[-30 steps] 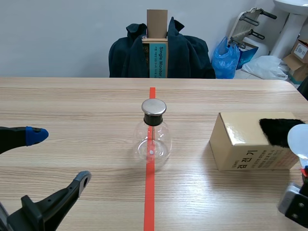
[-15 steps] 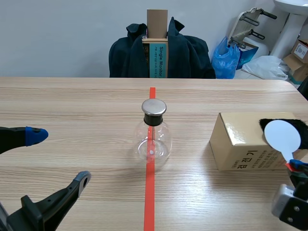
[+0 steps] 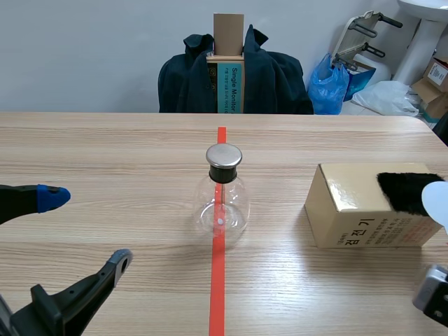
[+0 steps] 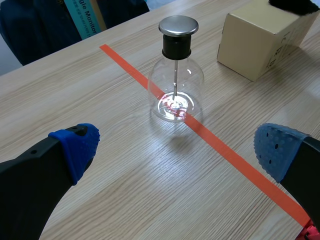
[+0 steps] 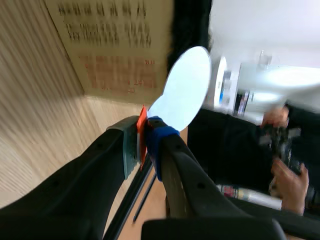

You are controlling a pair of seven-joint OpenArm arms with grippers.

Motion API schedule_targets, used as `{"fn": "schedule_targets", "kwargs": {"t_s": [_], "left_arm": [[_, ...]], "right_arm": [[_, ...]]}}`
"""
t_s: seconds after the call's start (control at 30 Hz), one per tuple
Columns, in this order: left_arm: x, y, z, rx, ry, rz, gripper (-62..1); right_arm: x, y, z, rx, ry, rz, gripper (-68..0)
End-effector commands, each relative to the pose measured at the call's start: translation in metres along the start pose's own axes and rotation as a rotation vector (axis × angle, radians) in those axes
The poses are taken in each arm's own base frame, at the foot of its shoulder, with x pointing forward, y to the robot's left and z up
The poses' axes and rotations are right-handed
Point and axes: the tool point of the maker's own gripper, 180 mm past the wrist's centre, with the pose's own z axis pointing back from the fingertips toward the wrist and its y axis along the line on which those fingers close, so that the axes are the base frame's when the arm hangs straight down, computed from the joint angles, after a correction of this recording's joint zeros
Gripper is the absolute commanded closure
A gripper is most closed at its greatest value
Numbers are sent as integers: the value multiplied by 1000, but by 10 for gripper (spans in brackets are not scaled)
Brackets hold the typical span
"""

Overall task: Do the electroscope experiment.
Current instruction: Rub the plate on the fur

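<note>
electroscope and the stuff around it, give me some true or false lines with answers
1. The electroscope stands upright on the orange tape line. True.
2. The left gripper is shut on the electroscope. False: its fingers are open, and the electroscope stands apart, ahead of them.
3. The right gripper is shut on the handle of a white disc. True.
4. The black fur lies on the table beside the box. False: it lies on top of the box.
</note>
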Motion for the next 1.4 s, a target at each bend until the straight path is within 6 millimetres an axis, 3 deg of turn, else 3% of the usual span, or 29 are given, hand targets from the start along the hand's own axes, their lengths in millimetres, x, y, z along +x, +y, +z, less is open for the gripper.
{"fn": "schedule_targets", "kwargs": {"t_s": [0.0,0.07,0.2,0.23,0.37,0.4,0.53,0.7,0.87,1.07,1.23,1.37], "left_arm": [[7,-1,-1,-2,-30,9,-623],[7,-1,-1,-2,-30,9,-623],[7,-1,-1,-2,-30,9,-623],[7,-1,-1,-2,-30,9,-623],[7,-1,-1,-2,-30,9,-623],[7,-1,-1,-2,-30,9,-623],[7,-1,-1,-2,-30,9,-623],[7,-1,-1,-2,-30,9,-623],[7,-1,-1,-2,-30,9,-623],[7,-1,-1,-2,-31,9,-623],[7,-1,-1,-2,-31,9,-623],[7,-1,-1,-2,-30,9,-623]], "right_arm": [[18,-5,-1,-9,-105,10,-8],[23,-6,-2,-14,-111,2,-8],[-17,-5,1,-16,103,-1,-8],[-17,-6,1,-15,95,2,-8],[17,-9,-2,-24,-91,5,-8],[16,-10,-3,-29,-75,2,-8],[-19,-10,-1,-28,118,-4,-8],[21,-10,-3,-29,-91,-6,-8],[-16,-5,1,-21,127,-19,-8],[20,-7,-2,-26,-66,-14,-8],[1,-4,0,-18,32,-13,-8],[10,-6,-1,-22,-18,-13,-8]]}}
